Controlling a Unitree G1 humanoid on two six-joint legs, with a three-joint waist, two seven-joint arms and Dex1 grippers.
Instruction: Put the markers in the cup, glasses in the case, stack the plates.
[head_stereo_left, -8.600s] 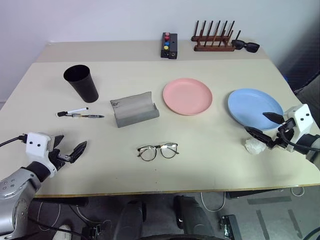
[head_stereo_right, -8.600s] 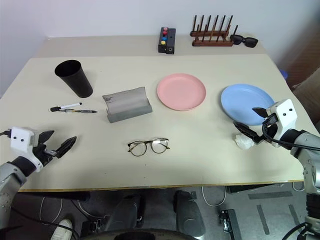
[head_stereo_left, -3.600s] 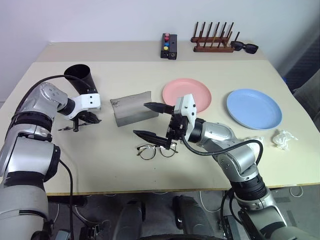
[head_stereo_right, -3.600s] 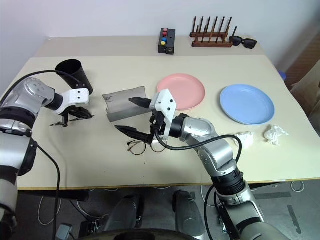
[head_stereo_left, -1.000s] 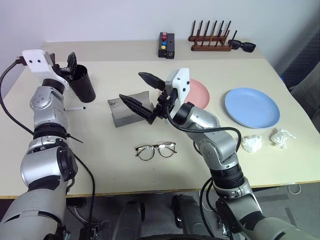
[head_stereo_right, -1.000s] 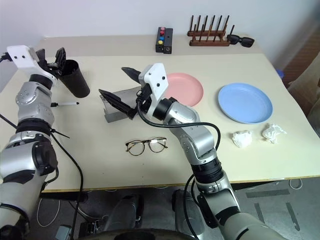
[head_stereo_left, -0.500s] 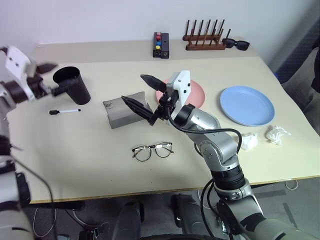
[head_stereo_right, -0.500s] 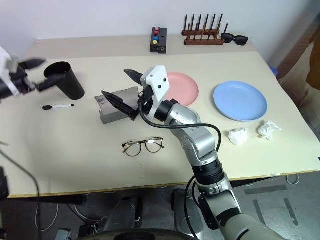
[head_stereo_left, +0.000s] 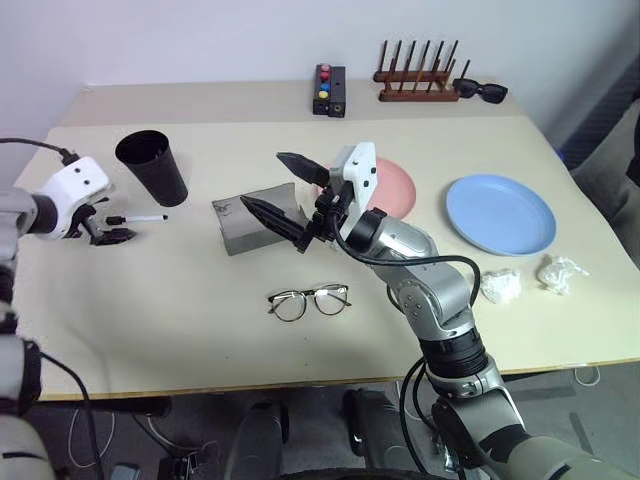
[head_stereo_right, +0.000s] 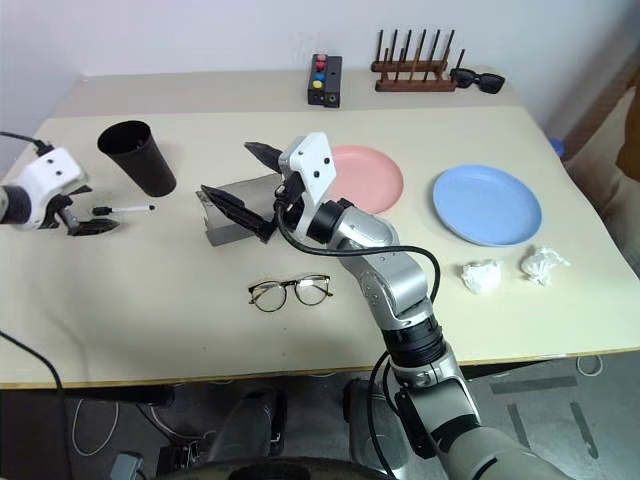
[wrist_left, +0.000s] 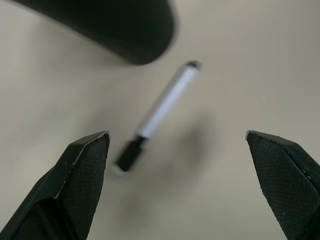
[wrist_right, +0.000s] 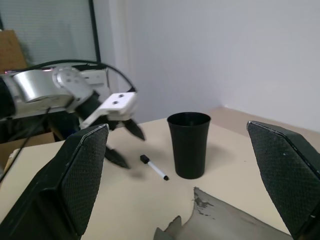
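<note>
Left tool (head_stereo_left: 112, 230) low over the counter (head_stereo_left: 180, 320) at its left edge, fingers spread wide, nothing between them. White marker with black cap (head_stereo_left: 137, 218) flat on the counter just beyond those fingers, apart from them; in the left wrist view the same marker (wrist_left: 159, 115) lies between the two open finger pads (wrist_left: 87, 165), untouched. Black cup (head_stereo_left: 152, 166) upright right behind the marker, near but not touching; whether anything sits inside, cannot tell.

Right tool (head_stereo_left: 285, 192) held up over the middle of the counter, jaws at full spread, empty, hanging above the grey case (head_stereo_left: 245, 218). Case lying open, to the left of the pink plate (head_stereo_left: 395, 185). Pink plate partly hidden behind the right arm. Blue plate (head_stereo_left: 500, 214) flat on the counter well to the right of the pink one, the two plates apart, not stacked.

Glasses (head_stereo_left: 308, 301) on the counter, lenses facing the near edge, in front of the case and well outside it. Two crumpled white wads (head_stereo_left: 500, 286) on the right, near the blue plate.

Along the back: a small black box with coloured buttons (head_stereo_left: 331, 91), a wooden peg rack (head_stereo_left: 420, 72), black sunglasses (head_stereo_left: 482, 91) just beside the rack.
</note>
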